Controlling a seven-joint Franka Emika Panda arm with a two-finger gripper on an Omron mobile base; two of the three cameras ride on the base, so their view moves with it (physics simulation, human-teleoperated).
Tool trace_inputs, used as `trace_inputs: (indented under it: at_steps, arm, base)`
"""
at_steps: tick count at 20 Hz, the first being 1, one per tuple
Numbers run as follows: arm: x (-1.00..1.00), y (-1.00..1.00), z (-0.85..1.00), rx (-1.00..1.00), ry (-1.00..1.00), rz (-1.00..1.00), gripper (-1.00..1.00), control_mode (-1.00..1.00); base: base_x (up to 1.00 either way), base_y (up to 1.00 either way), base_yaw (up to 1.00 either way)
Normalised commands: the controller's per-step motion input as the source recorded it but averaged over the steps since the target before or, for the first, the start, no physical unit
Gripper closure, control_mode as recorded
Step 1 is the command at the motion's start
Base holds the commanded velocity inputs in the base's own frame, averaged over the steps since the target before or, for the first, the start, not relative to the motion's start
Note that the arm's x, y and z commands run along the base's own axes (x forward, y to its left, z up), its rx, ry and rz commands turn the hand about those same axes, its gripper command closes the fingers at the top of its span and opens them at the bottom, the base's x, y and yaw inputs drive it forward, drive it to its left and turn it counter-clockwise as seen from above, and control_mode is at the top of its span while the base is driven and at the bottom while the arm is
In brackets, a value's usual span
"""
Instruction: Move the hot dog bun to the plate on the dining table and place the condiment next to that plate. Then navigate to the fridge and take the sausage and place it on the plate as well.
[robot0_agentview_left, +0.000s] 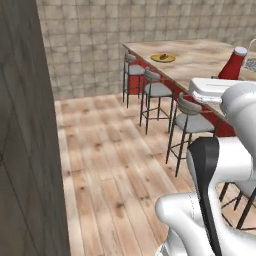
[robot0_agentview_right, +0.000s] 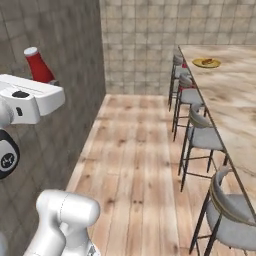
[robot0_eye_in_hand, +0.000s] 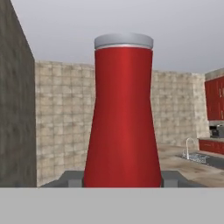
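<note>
While the base stands on the wooden floor (robot0_agentview_left: 105, 165) beside the grey wall (robot0_agentview_left: 25, 125) at the left, the condiment (robot0_eye_in_hand: 123, 118) rides upright in the hand (robot0_eye_in_hand: 122, 179), its red body filling the gap between the two dark fingertips (robot0_eye_in_hand: 70, 178) and its pale cap on top. Both fingers press against the bottle's wide lower part, so the hand is pinching the condiment, neither spread free nor pressed fully together.

Further right, a row of grey-seated stools (robot0_agentview_left: 156, 90) lines the near edge of the long marble surface (robot0_agentview_right: 235, 105). At the far end of that surface sits the plate (robot0_agentview_left: 163, 58) with its yellow rim, and something small and orange-tan lies on it, which I judge to be the hot dog bun (robot0_agentview_right: 207, 62); it is too small to be sure. From the left base view the bottle shows at the right, above the white forearm, well apart from the plate.

My judgement is that the bottle is light and stiff but smooth-walled and tapering upward, so it could slip or tip if held high. The low, broad hold seems the right one. Setting it down calls for keeping it vertical and releasing only once its base rests flat just beside the plate, not on the rim.
</note>
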Motion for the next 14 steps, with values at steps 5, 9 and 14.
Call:
trace_inputs:
  at_steps: [5,9,14]
  arm:
    - [0.0,0.0,0.0,0.0,0.0,0.0,1.0,1.0]
    - [0.0,0.0,0.0,0.0,0.0,0.0,1.0,1.0]
    - [0.0,0.0,0.0,0.0,0.0,0.0,1.0,1.0]
  base:
    - [1.0,0.56,-0.43]
    - [1.0,0.57,-0.41]
    - [1.0,0.66,-0.44]
